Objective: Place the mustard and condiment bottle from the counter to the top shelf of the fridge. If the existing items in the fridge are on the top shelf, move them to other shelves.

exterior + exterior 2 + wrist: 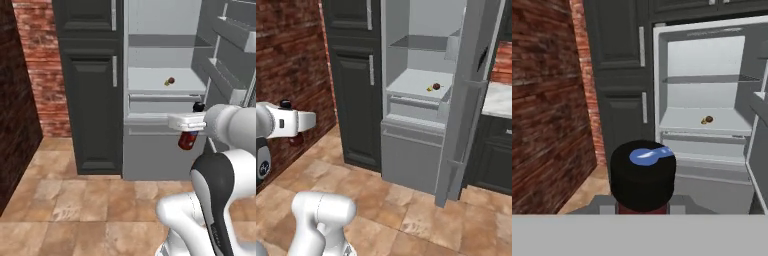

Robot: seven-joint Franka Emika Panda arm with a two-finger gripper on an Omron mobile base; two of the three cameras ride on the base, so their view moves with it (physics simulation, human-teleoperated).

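A red condiment bottle (pixel 187 141) with a black cap (pixel 198 106) hangs in front of the open fridge, and my gripper (pixel 189 128) is shut on it. In the right base view the bottle (pixel 296 140) sits under my white hand at the far left, beside the brick wall. The hand view looks over the black cap (pixel 643 175), which hides my fingertips. Beyond it the top shelf (pixel 707 79) of the fridge is bare. A small dark red and yellow item (pixel 707 120) lies on the shelf below. The mustard is out of view.
The fridge door (pixel 466 100) stands open on the right, with door bins (pixel 235 35). Dark tall cabinets (pixel 92 100) stand left of the fridge, and a brick wall (pixel 542 100) is further left. A drawer front (pixel 411 155) closes the fridge's lower part. A countertop (pixel 498 97) lies past the door.
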